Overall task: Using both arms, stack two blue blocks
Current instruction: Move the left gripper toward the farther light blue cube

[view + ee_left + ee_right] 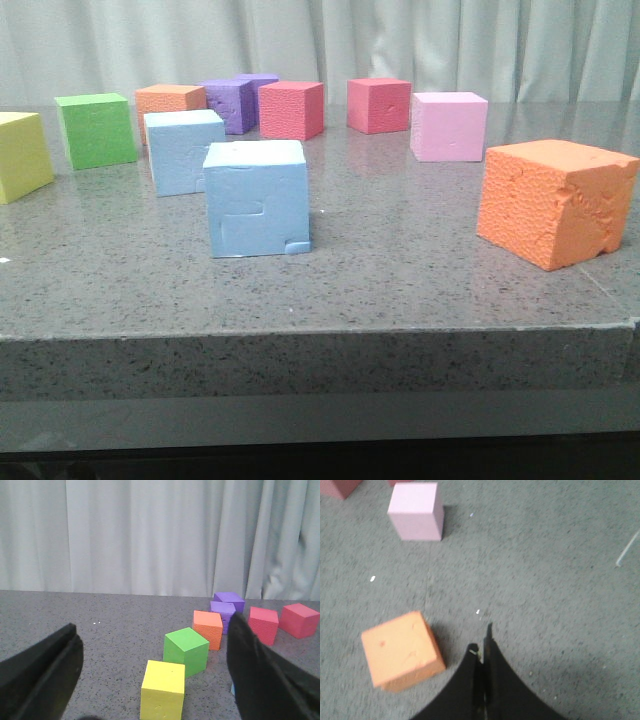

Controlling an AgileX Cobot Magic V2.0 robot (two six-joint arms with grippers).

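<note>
The gray table point(400, 290) is the biggest thing, and all the blocks sit on it. The left claw point(155, 680) hangs well above the table with its two black fingers point(260, 680) spread far apart and nothing between them. Just ahead of it, in the gap, sits a yellow block point(162, 689), then a green block point(186, 650) a bit farther, then an orange block point(208, 628), two purple blocks point(226, 606) and two red blocks point(263, 624) farther still. A tiny bit of blue peeks out beside one finger, too small to tell much.

The right claw point(481, 652) points down at the table with its fingers pressed together, holding nothing. A second orange block point(401, 650) sits just beside it, not touching. A pink block point(417, 511) sits well away from it.

From the front, the near blue block point(257, 198) stands flat and square, one face toward the camera and a little notch at its bottom corner. It is a cube, so no side is longer. The far blue block point(183, 150) stands flat close behind it, turned a little. They are not stacked. Neither claw touches them.
</note>
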